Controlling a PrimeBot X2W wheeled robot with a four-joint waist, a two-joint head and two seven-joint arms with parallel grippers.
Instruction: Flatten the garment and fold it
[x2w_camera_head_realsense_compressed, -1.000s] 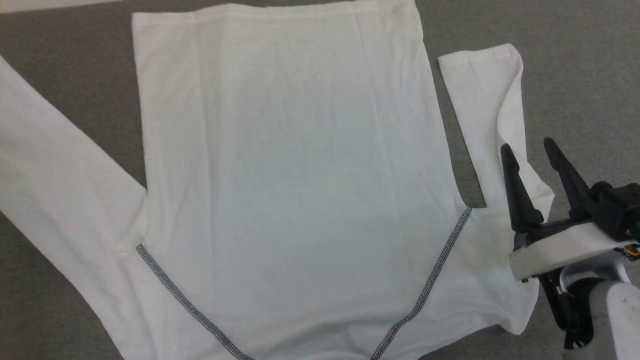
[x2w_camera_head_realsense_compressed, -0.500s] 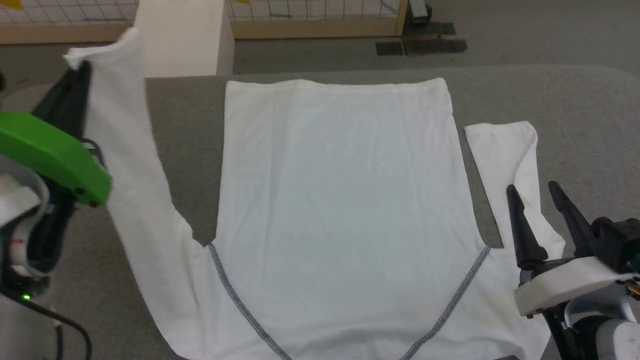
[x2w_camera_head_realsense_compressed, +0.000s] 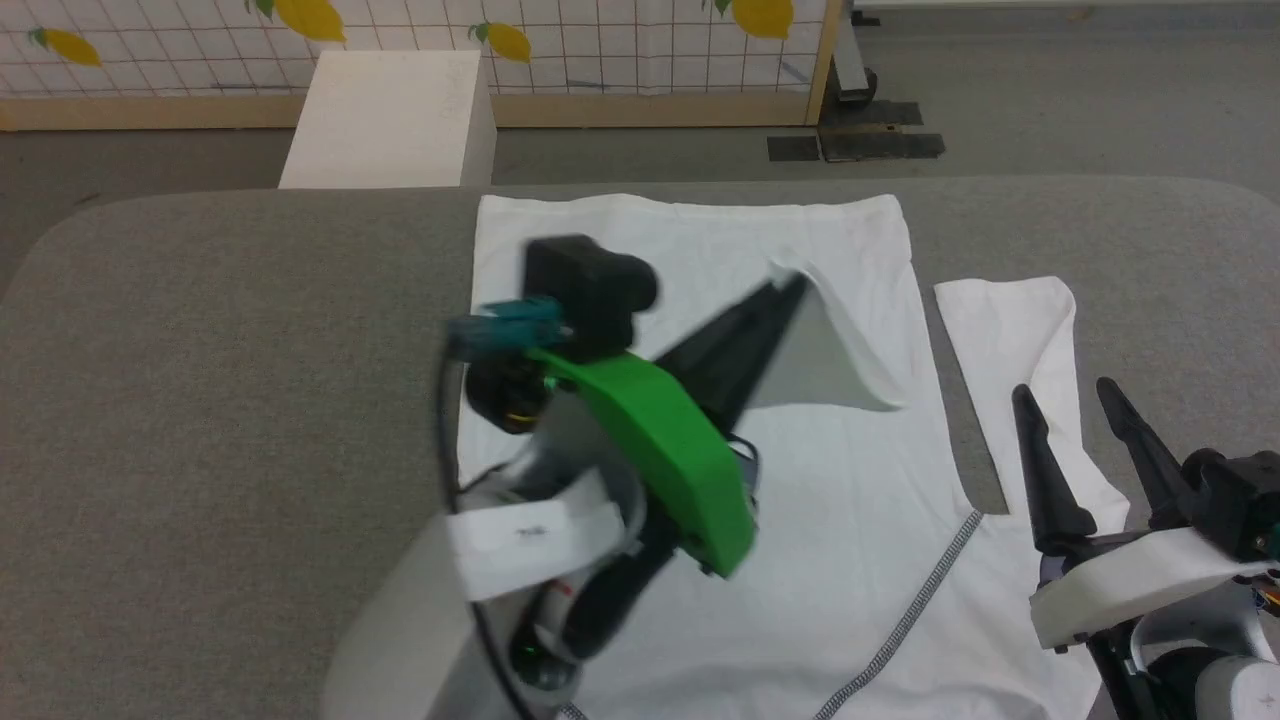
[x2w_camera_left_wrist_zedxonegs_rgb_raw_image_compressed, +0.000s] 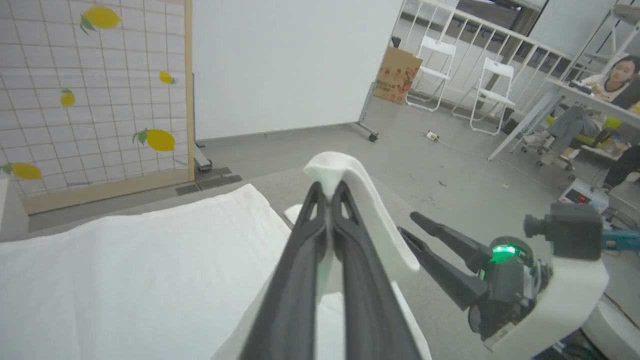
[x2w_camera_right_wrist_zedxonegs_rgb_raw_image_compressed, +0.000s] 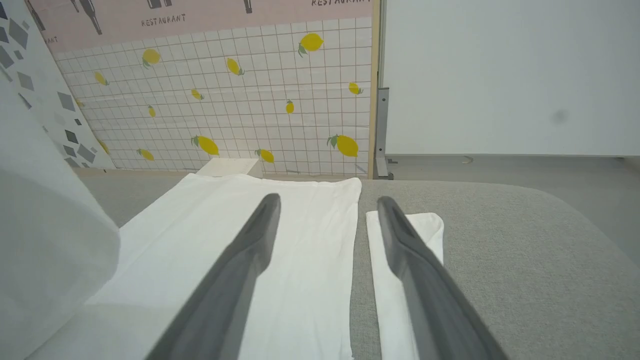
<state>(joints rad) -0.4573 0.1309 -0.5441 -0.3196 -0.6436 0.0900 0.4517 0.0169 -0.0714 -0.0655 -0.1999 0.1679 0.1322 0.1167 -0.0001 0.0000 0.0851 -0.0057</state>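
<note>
The white long-sleeved garment (x2w_camera_head_realsense_compressed: 860, 520) lies flat on the grey table (x2w_camera_head_realsense_compressed: 220, 400), hem at the far side, one grey zigzag seam (x2w_camera_head_realsense_compressed: 915, 610) showing near me. My left gripper (x2w_camera_head_realsense_compressed: 795, 285) is shut on the cuff of the left sleeve (x2w_camera_head_realsense_compressed: 830, 350) and holds it raised over the body of the garment (x2w_camera_left_wrist_zedxonegs_rgb_raw_image_compressed: 125, 280); the same cuff (x2w_camera_left_wrist_zedxonegs_rgb_raw_image_compressed: 330, 172) pokes out past its closed fingertips. The right sleeve (x2w_camera_head_realsense_compressed: 1020, 350) lies folded on itself beside the body. Over that sleeve my right gripper (x2w_camera_head_realsense_compressed: 1065, 395) hovers open and empty, its two fingers (x2w_camera_right_wrist_zedxonegs_rgb_raw_image_compressed: 250, 250) spread apart.
A rigid white box (x2w_camera_head_realsense_compressed: 395, 120) stands on the floor beyond the table's far edge, before a lemon-patterned screen (x2w_camera_head_realsense_compressed: 600, 40). Bare grey table spreads to the left. In the left wrist view, white folding chairs (x2w_camera_left_wrist_zedxonegs_rgb_raw_image_compressed: 435, 75) and a seated person (x2w_camera_left_wrist_zedxonegs_rgb_raw_image_compressed: 590, 115) are far off.
The head camera tilted up, so the whole picture shifted. My left gripper carried the left sleeve from the far left, up and across, over the body of the garment. The right gripper rose and shifted a little.
</note>
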